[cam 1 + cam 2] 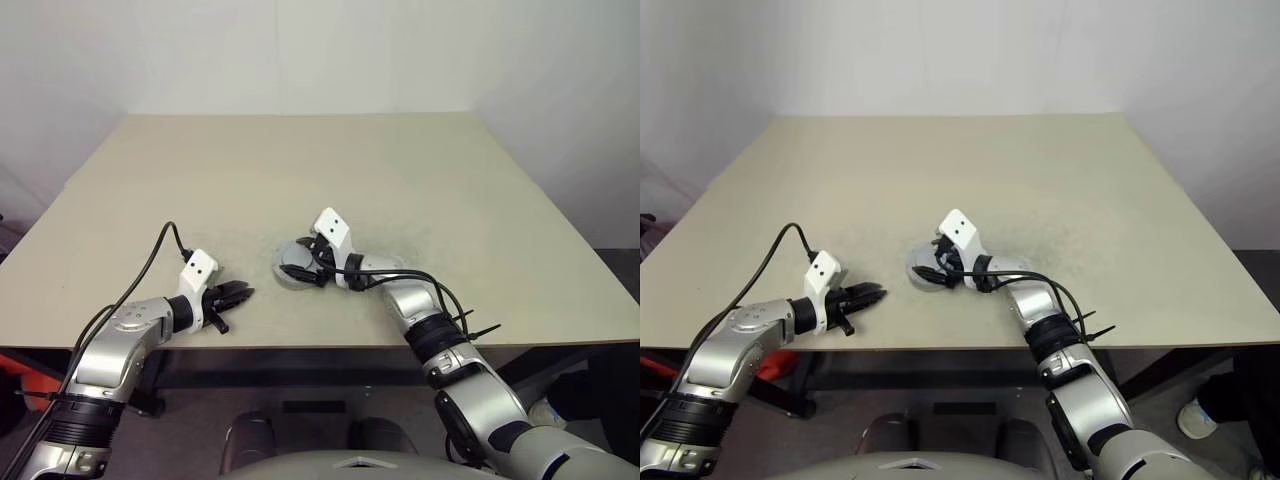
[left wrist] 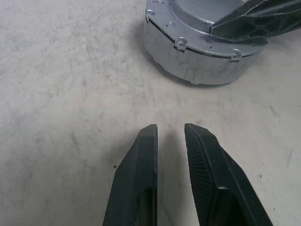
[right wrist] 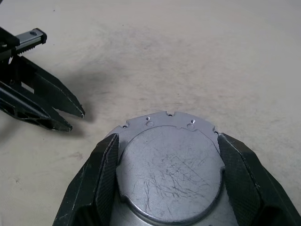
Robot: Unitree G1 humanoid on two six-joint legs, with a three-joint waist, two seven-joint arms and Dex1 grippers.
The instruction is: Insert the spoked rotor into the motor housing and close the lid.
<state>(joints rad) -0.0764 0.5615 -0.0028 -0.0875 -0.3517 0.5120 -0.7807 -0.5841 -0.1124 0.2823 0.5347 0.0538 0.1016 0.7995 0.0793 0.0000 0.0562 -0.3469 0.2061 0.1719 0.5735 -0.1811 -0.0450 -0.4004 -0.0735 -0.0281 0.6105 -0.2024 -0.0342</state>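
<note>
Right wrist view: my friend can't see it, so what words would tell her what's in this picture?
The right gripper has its two black fingers on either side of the lid, a scratched, dull grey round cap with a notched edge. Beyond it on the beige table, the left gripper points toward the lid without touching it.

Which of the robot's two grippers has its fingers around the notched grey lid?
The right gripper: its fingers flank the lid. The left gripper sits apart over bare table, holding nothing.
</note>
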